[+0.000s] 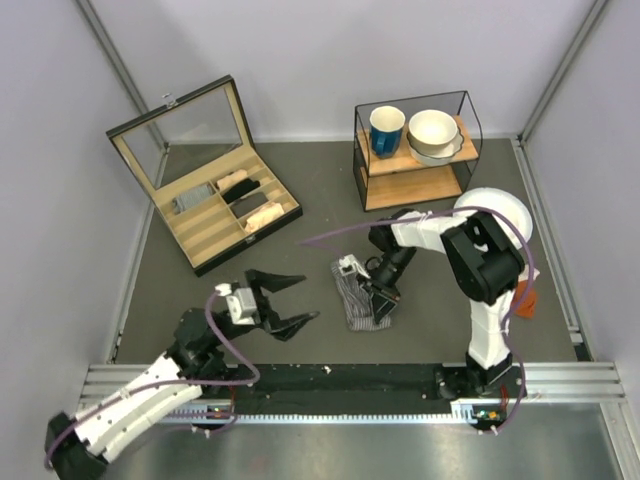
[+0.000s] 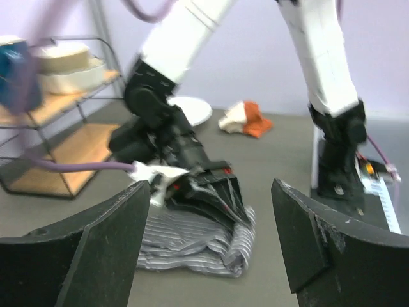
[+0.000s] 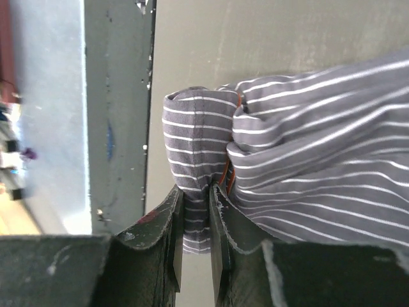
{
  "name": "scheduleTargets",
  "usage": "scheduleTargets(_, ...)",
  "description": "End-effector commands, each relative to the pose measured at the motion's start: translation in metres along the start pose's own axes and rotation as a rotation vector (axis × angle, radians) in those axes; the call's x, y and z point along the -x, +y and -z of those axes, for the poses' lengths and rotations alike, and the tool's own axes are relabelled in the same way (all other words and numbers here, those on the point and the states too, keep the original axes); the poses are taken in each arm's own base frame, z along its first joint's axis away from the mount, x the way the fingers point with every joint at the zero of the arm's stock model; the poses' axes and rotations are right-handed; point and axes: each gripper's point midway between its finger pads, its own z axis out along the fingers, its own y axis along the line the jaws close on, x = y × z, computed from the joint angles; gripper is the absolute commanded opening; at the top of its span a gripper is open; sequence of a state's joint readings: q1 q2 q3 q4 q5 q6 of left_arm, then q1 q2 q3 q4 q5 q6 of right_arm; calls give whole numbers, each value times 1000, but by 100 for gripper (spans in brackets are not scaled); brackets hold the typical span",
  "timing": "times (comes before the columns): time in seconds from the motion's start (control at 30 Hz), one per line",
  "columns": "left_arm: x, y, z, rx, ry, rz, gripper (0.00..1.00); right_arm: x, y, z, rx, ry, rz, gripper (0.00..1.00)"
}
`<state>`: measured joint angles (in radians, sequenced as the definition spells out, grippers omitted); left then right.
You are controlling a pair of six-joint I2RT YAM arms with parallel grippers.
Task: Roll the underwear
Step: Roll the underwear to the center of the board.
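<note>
Right tool [image 3: 196, 195] pinches the underwear [image 3: 307, 179]; left tool [image 1: 309, 297] agape.

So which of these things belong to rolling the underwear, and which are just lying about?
In the job: underwear; right gripper, shut on a fold of it; left gripper, open, clear of it.
Lying about: divided box with fabric rolls; shelf holding blue mug and bowls; white plate; orange-and-white cloth.
</note>
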<state>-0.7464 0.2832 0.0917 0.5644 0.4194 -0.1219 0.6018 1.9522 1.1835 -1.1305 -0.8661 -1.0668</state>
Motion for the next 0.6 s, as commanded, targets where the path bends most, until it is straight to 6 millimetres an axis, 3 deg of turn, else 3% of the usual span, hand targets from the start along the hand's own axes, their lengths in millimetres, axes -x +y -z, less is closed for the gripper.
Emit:
scheduleTargets(0.0, -22, -32, -19, -131, 118, -125, 81, -22, 8, 2, 100, 29, -192, 7)
scheduleTargets(0.07, -57, -35, -24, -146, 259, -193, 82, -25, 7, 2, 106, 36, -207, 8)
scheduleTargets(0.13, -68, -48, -32, -195, 312, -251, 83, -26, 5, 1, 108, 38, -213, 8)
scheduleTargets(0.17, -92, -50, -32, -210, 399, -257, 83, -25, 5, 1, 108, 38, -214, 9)
scheduleTargets(0.2, -93, -50, -41, -203, 418, -276, 83, -25, 5, 2, 107, 38, -213, 9)
scheduleTargets(0.23, -116, -49, -41, -222, 498, -298, 83, -26, 5, 1, 108, 41, -212, 9)
scheduleTargets(0.3, -123, -49, -53, -238, 535, -317, 84, -26, 4, 1, 105, 42, -212, 10)
scheduleTargets(0.33, -143, -49, -52, -258, 599, -330, 84, -27, 4, 1, 106, 45, -210, 10)
scheduleTargets(0.4, -151, -50, -63, -271, 629, -340, 84, -28, 4, 1, 104, 47, -211, 11)
scheduleTargets(0.43, -168, -50, -61, -282, 678, -339, 84, -28, 3, 1, 101, 48, -207, 11)
scheduleTargets(0.57, -187, -57, -67, -316, 706, -314, 82, -28, 1, 3, 88, 45, -201, 13)
